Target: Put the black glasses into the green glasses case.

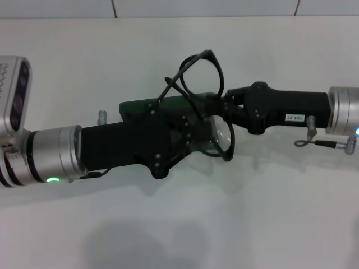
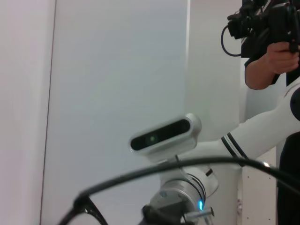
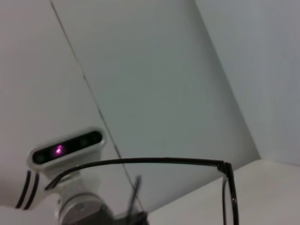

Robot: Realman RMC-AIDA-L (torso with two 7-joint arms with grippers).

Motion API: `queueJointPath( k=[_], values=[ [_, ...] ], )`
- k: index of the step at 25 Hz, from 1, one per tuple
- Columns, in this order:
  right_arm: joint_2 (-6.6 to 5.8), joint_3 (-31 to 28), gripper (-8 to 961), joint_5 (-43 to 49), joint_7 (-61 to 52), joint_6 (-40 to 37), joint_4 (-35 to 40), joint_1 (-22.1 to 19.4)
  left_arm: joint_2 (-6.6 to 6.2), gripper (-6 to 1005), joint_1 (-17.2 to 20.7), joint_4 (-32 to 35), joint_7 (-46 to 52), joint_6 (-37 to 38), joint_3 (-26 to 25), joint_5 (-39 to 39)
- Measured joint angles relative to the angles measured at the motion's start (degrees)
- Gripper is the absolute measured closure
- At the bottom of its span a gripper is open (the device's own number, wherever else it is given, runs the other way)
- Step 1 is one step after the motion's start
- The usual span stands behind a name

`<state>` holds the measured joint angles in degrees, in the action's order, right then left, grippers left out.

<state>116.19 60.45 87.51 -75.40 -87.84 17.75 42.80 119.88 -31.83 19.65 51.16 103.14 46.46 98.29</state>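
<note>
Black housing of the left gripper (image 1: 168,143) is filling the frame's centre, hiding most of the green glasses case (image 1: 140,107) behind it; its fingers are impossible to judge. Beyond, the right gripper (image 1: 223,104) is apparently pinching the black glasses (image 1: 199,73), which are sticking up at centre.

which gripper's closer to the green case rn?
Left. The left gripper sits directly over the green glasses case, hiding most of it. The right gripper is just off the case's right end, at the black glasses frame.
</note>
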Motion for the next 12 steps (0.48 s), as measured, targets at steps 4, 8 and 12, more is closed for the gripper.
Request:
queueJointPath(
  k=[4, 8, 12],
  values=[
    [0.00, 0.5, 858, 0.0, 0.0, -1.3, 0.0, 0.0, 0.00, 999, -0.4, -0.2, 0.0, 0.0, 0.1, -0.2],
    [0.00, 0.5, 858, 0.0, 0.0, -2.4, 0.1, 0.0, 0.00, 999, -0.7, -0.5, -0.2, -0.1, 0.1, -0.3],
    [0.00, 0.9, 858, 0.1, 0.0, -2.7, 0.4, 0.0, 0.00, 999, -1.1, -0.7, -0.3, -0.1, 0.1, -0.3]
  ],
)
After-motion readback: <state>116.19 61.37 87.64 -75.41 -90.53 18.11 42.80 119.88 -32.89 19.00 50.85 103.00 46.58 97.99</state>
